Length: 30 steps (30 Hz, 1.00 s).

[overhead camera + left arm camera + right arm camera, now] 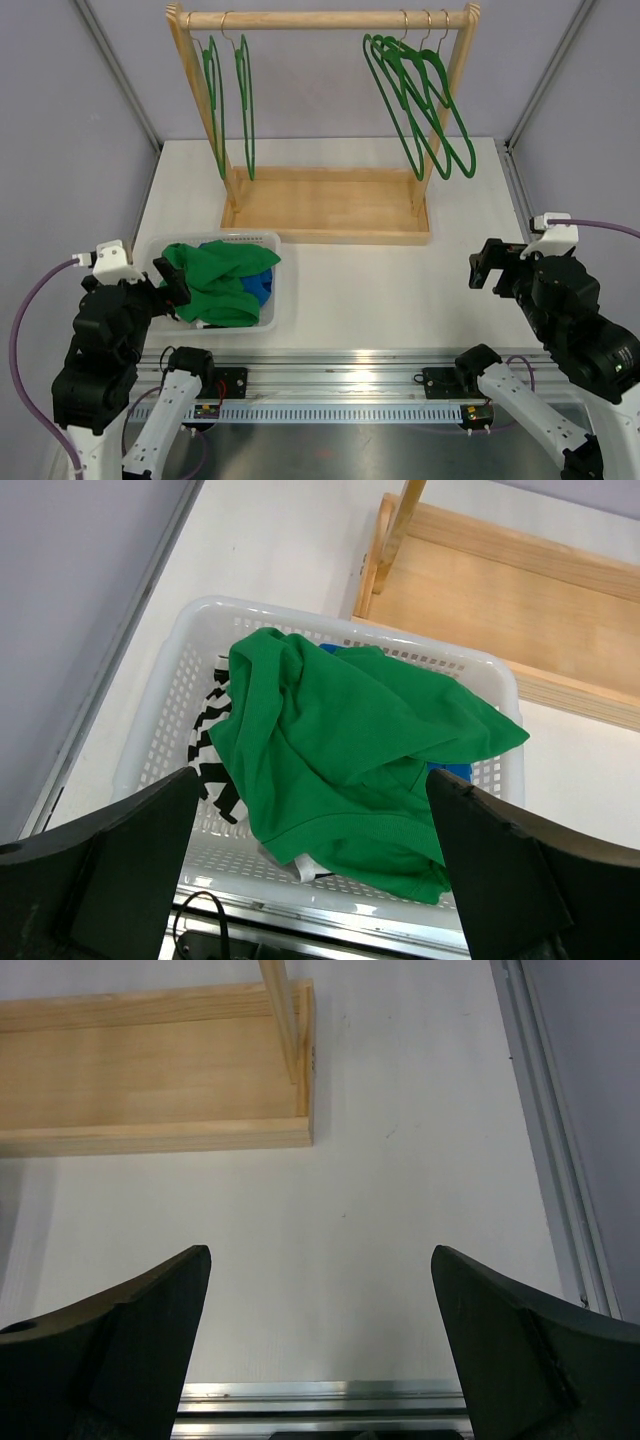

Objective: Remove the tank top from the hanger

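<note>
The left gripper [172, 282] and right gripper [487, 265] stood wide open and empty in front of the wooden rack [330, 205], probably because nothing there needed gripping: its green hangers [420, 105] were all bare. A green top [215, 280], likely the tank top, lay crumpled in the basket [250, 238] before the rack's left end, over blue and striped cloth.

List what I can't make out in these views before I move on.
- Green garment: crumpled in the basket, top and left wrist views; cut unreadable.
- Blue garment: only a sliver shows, same views; the green one covers it.
- Striped garment: mostly buried under green, left wrist view.
- Hangers: beyond the top edge of both wrist views; only the rack base shows.
</note>
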### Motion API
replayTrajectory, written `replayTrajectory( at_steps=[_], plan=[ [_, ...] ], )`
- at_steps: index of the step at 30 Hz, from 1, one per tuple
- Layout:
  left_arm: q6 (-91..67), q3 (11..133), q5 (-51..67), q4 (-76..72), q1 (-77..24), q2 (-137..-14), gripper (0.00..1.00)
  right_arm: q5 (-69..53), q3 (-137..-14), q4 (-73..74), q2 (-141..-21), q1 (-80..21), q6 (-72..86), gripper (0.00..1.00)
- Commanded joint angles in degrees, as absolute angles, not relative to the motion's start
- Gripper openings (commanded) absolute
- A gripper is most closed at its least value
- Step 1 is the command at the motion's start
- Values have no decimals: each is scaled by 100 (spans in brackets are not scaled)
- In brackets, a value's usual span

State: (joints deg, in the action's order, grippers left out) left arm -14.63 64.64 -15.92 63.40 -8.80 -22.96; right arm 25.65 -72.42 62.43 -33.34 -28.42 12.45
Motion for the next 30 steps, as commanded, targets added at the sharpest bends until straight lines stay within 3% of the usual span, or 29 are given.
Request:
replayTrajectory(
  at_steps=[1, 30],
  plan=[
    [-1152, 6451, -1846, 6188, -940, -1970, 99, 2804, -7189, 6460, -3068, -2830, 1353, 100],
    [-967, 6205, -1204, 5862, -1037, -1608, 99, 2523, -6900, 5951, -2496, -2830, 1116, 100]
  ],
)
